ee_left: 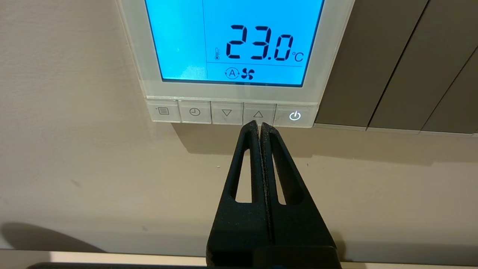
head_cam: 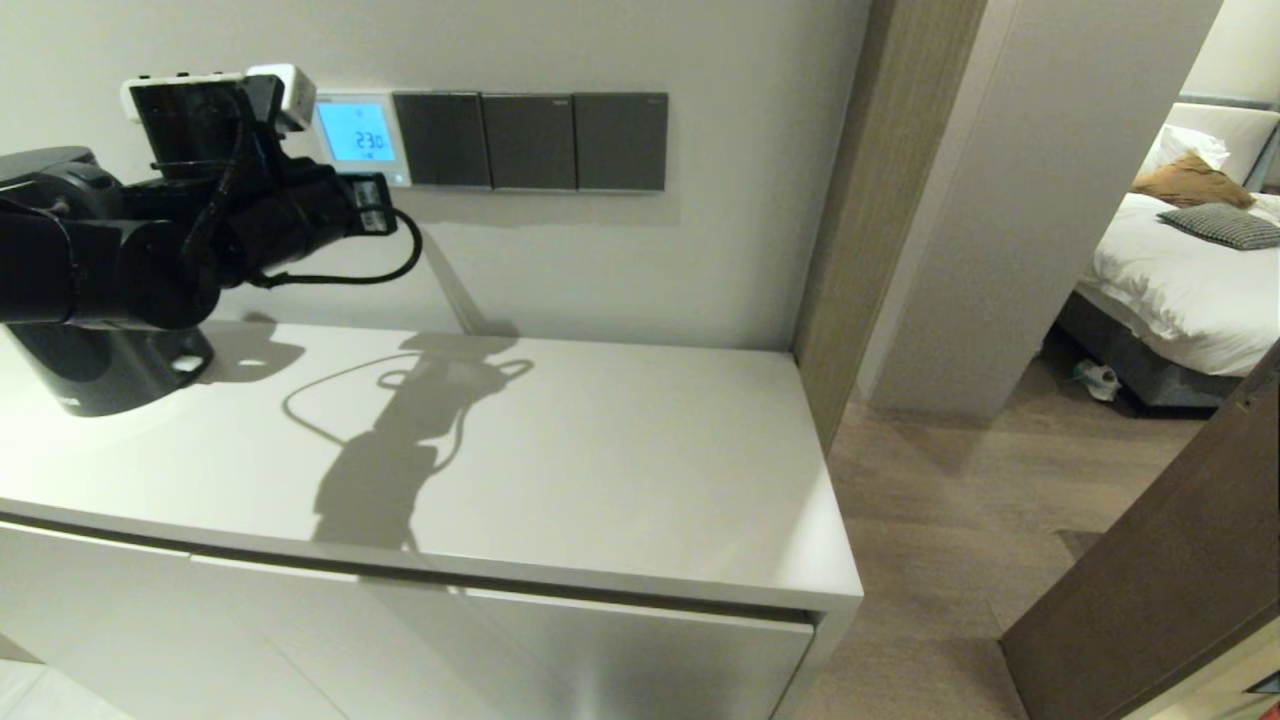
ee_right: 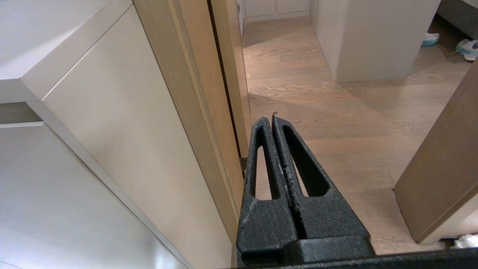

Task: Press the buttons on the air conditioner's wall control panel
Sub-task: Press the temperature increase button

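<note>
Control panel (ee_left: 231,59) top edge is cut off; left gripper (ee_left: 259,125), fingers pressed together, meets the up-arrow button (ee_left: 258,114).

A white, smooth-topped cabinet (head_cam: 600,470) is seen set against the wall, its flat rectangular top running from the left edge of the head view to a right edge beside the wooden door frame. A dark, rounded black base (head_cam: 100,375) is seen resting on the top at the far left, near the back edge. Shadows of an arm and a cable are cast across the middle of the top.
</note>
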### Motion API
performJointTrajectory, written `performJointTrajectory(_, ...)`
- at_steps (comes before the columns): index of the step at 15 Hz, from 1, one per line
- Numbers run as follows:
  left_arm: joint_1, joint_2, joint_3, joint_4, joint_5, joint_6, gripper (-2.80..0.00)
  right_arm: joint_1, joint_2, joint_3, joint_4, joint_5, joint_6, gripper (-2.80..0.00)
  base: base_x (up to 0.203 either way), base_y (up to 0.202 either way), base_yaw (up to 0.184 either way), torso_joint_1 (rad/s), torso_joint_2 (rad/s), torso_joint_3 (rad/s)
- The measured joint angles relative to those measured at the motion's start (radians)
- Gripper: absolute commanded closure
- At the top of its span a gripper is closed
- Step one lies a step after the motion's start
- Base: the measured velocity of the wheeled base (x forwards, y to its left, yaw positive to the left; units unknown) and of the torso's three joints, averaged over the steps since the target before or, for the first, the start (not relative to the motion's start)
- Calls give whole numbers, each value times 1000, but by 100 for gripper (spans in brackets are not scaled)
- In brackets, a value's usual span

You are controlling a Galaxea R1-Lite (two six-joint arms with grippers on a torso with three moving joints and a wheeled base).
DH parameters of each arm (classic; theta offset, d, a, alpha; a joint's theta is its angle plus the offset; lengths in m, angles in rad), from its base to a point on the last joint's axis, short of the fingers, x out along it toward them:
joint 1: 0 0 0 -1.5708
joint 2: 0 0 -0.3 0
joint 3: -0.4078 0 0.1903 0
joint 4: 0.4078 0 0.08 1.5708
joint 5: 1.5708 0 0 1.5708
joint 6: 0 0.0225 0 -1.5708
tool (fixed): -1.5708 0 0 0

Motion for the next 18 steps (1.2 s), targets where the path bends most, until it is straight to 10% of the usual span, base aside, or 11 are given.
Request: performJointTrajectory(18, 1, 15, -15, -6, 3, 2, 0, 0, 0, 0, 0, 0, 0, 0, 0, 0, 0, 0, 0, 0)
